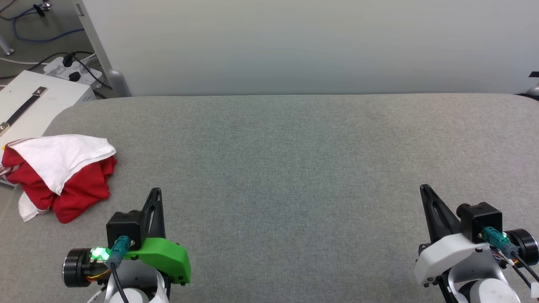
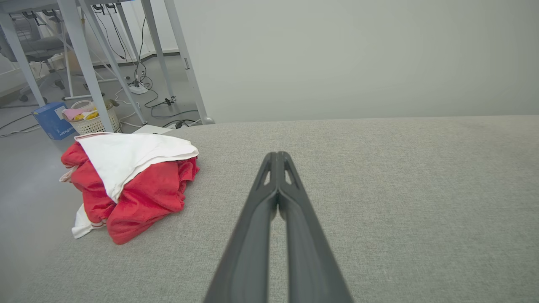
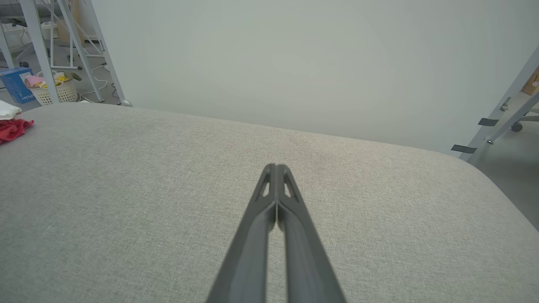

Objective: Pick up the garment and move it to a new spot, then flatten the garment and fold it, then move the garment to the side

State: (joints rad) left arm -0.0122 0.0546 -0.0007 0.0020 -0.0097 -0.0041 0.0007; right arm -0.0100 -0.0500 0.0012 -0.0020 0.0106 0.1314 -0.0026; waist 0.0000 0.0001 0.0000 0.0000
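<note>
Grey fabric surface (image 1: 294, 168) before a plain pale wall (image 1: 294, 42)
Beyond it — metal table legs (image 2: 80, 59), floor cables (image 1: 38, 41), a woven basket (image 2: 99, 124).

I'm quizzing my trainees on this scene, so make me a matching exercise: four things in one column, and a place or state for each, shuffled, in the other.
Column one:
1. garment
2. left tool
3. right tool
4. white basket

Column two:
A. on the floor beyond the table
B. shut, on the side away from the garment
C. crumpled at the table's left edge
D. shut, near the garment

Pairs: 1-C, 2-D, 3-B, 4-A
</note>
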